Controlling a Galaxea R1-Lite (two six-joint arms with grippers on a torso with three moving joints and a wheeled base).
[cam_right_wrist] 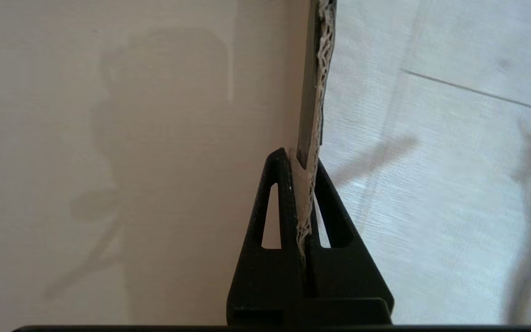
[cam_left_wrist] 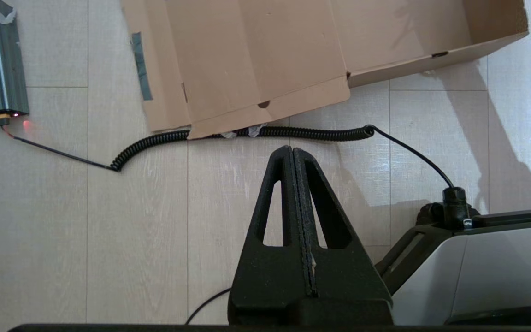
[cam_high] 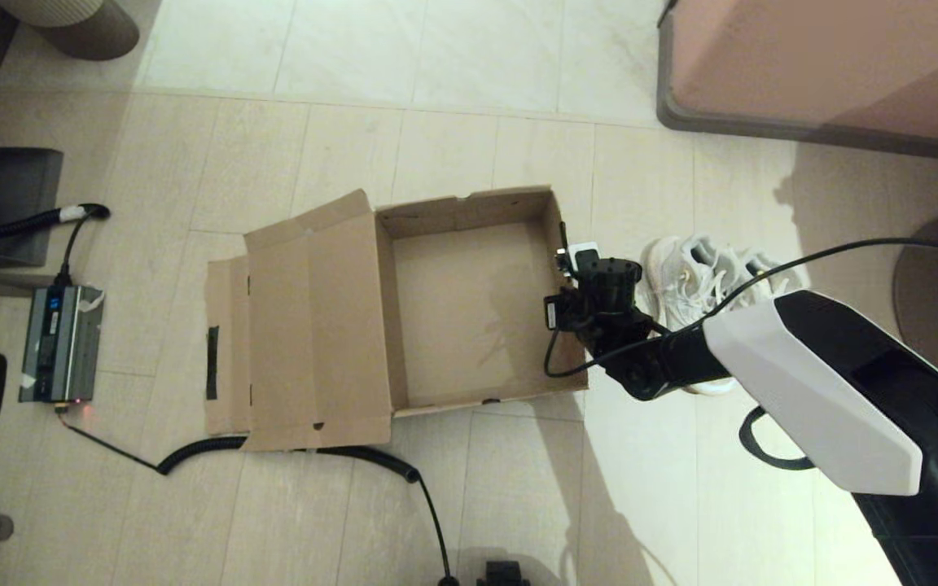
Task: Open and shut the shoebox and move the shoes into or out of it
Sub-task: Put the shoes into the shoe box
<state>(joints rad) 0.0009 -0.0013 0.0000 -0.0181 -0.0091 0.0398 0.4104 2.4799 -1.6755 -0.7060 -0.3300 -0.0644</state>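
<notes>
The large brown cardboard shoebox (cam_high: pixel 469 301) lies open on the pale tiled floor (cam_high: pixel 453 122), hinged flap lid (cam_high: pixel 306 325) folded flat on the robot's left, interior empty. The pair of white lace-up sneakers (cam_high: pixel 701 281) stands on the floor just beside the box's right wall. We see the right gripper (cam_right_wrist: pixel 303 184) clamped on that wall's top edge. The left gripper (cam_left_wrist: pixel 293 184), fingers pressed together on nothing, hangs over the floor near a coiled black cable (cam_left_wrist: pixel 265 133) that appears to run under the lid.

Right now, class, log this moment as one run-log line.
shoebox: open, empty | shoes: floor, beside box | right gripper: clamped on box's side wall | left gripper: shut, holding nothing, above floor
</notes>
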